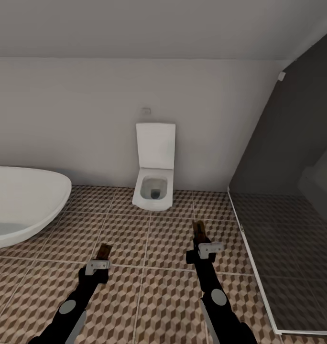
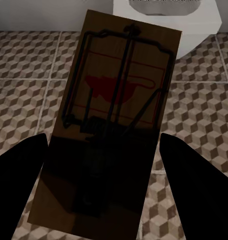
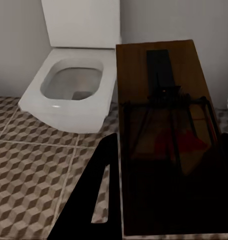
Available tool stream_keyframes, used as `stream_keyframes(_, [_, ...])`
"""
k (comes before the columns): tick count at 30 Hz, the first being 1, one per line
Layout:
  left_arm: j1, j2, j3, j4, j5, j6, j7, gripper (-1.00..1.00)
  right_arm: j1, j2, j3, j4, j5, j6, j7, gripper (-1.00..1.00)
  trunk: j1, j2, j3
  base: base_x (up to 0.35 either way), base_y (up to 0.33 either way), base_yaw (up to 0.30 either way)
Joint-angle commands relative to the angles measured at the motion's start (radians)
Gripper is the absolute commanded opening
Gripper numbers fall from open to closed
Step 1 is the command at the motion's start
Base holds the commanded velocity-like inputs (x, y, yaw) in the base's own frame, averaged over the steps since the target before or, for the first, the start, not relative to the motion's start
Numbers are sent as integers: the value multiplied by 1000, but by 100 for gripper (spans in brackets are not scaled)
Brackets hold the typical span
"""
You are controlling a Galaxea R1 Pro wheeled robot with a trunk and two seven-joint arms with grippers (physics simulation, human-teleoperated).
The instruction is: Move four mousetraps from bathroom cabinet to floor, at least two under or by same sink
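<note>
A: Head view: both arms are reaching over the bathroom floor (image 1: 149,286) toward the toilet (image 1: 155,184), the left tool (image 1: 99,262) and right tool (image 1: 202,244) each pinching a trap.

B: Left wrist: the fingers (image 2: 21,185) are flanking one mousetrap (image 2: 114,125). Right wrist: another mousetrap (image 3: 166,135) is being carried. I judge finding the sink comes next.

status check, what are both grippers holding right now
Left gripper shut on a mousetrap. Right gripper shut on another mousetrap. Toilet ahead, bathroom floor below.
</note>
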State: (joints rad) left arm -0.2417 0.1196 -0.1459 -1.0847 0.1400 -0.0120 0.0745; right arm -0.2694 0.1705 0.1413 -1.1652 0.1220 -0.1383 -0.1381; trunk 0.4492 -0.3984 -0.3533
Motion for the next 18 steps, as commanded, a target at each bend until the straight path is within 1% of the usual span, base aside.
stream_keyframes(1, [-1, 2, -5, -1, 10, -1, 8, -100, -1, 0, 1, -1, 9, 4, -8, -100, 1, -2, -2, 195, 0, 0])
stream_keyframes(5, [-1, 4, 4, -2, 10, 0, 9, -100, -1, -2, 2, -8, 10, 7, -5, -100, 1, -2, -2, 281, 0, 0])
stream_keyframes(8, [-1, 8, 45, -3, 10, -3, 8, -100, -1, -11, 1, -10, 12, -10, -3, -100, 1, -2, -2, 320, 0, 0])
stream_keyframes(9, [-1, 8, 73, -2, 10, -4, 7, -100, -1, -19, 0, -10, 12, -15, -3, -100, 1, -2, -2, 327, 0, 0])
stream_keyframes(10, [-1, 8, 101, -2, 10, -4, 5, -100, -1, -34, -2, -10, 12, -18, -2, -100, 1, -2, -2, 330, 0, 0])
stream_keyframes(11, [-1, 8, 122, -2, 10, -5, 4, -100, -1, -56, -6, -10, 12, -20, -2, -100, 1, -2, -2, 331, 0, 0])
stream_keyframes(12, [-1, 8, 135, -1, 10, -6, 3, -100, -1, -82, -12, -10, 11, -22, -1, -100, 1, -2, -2, 318, 0, 0])
stream_keyframes(14, [-1, 7, 147, 3, 10, -7, 2, -100, -1, -132, -32, -10, 1, -24, 0, -100, 1, -2, -2, 241, 0, 0])
stream_keyframes(15, [-1, 5, 149, 5, 9, -7, 1, -100, -1, -150, -39, -10, -7, -24, 0, -100, 1, -2, -2, 153, 0, 0])
stream_keyframes(16, [-1, 3, 150, 6, 9, -8, -2, -100, -1, -166, -46, -8, -19, -25, 1, -100, 1, -2, -2, 78, 0, 0])
stream_keyframes(18, [-1, -4, 148, 7, 9, -8, -13, -100, -1, -175, -50, -2, -28, -25, 2, -100, 1, -2, -2, 41, 0, 0])
